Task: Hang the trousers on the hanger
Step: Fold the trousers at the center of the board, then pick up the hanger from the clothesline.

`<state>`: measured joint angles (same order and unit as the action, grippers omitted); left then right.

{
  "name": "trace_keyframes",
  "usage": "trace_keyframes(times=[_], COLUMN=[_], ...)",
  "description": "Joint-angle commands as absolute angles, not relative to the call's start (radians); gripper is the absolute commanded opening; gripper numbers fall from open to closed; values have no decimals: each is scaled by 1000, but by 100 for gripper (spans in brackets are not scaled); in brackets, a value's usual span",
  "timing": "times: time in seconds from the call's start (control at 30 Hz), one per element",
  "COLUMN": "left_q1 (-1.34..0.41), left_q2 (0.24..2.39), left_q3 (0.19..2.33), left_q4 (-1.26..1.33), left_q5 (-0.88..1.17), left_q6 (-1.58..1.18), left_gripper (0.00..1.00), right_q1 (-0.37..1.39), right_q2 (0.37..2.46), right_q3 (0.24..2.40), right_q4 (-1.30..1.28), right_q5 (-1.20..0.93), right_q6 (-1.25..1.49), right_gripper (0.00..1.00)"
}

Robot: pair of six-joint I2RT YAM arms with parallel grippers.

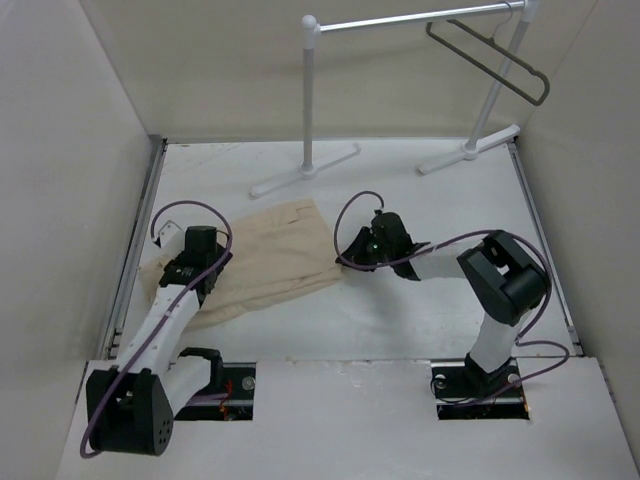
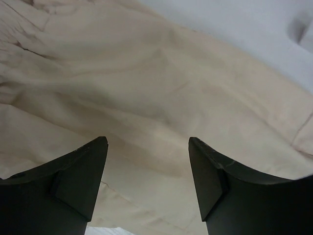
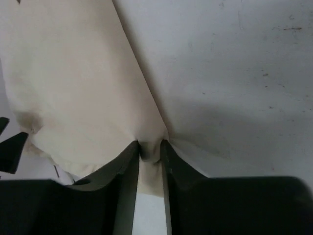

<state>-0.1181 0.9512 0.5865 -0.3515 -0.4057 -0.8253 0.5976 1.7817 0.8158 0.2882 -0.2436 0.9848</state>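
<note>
R claw [image 3: 150,149] clenched on trousers [image 1: 268,255] edge; L claw [image 2: 148,144] released, jaws wide, above them on worktop [image 1: 400,320].

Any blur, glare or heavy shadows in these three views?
Top external: even light, no glare, sharp. Left wrist: trousers slightly soft, left end effector near-black. Right wrist: soft shadow on table beside the right end effector.
</note>
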Motion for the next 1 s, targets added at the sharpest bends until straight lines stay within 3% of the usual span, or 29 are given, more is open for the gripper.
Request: trace_keyframes(times=[0.0,0.07,0.2,0.37,0.5,0.6,0.7,0.77,0.9,0.97], left_q1=[-68,-38,-45,-71,-76,-70,-68,-74,-102,-129], left_q2=[1003,1040,1109,1253,1334,1371,1368,1321,1183,1108], left_q3=[555,535,522,558,678,781,859,871,842,818], left_q4=[-218,-199,-131,-49,-31,-40,-80,-113,-184,-213], left_q5=[-328,-301,-278,-235,-221,-216,-160,-137,-123,-127], left_q6=[-868,-868,-856,-854,-818,-770,-750,-736,-719,-726], left_gripper=[65,65,65,65,66,66,68,70,69,64], right_q1=[602,602,597,738,895,912,874,817,685,638], right_q2=[1783,1705,1464,1163,997,944,876,826,769,791], right_q3=[766,677,475,310,317,344,383,429,604,748], right_q4=[429,451,408,192,-4,-98,-214,-285,-374,-411], right_q5=[-230,-177,-129,-14,127,144,161,166,120,69], right_q6=[1095,1132,1154,1218,1285,1281,1197,1116,927,838], right_gripper=[15,7,6,9,17,34,62,68,65,47])
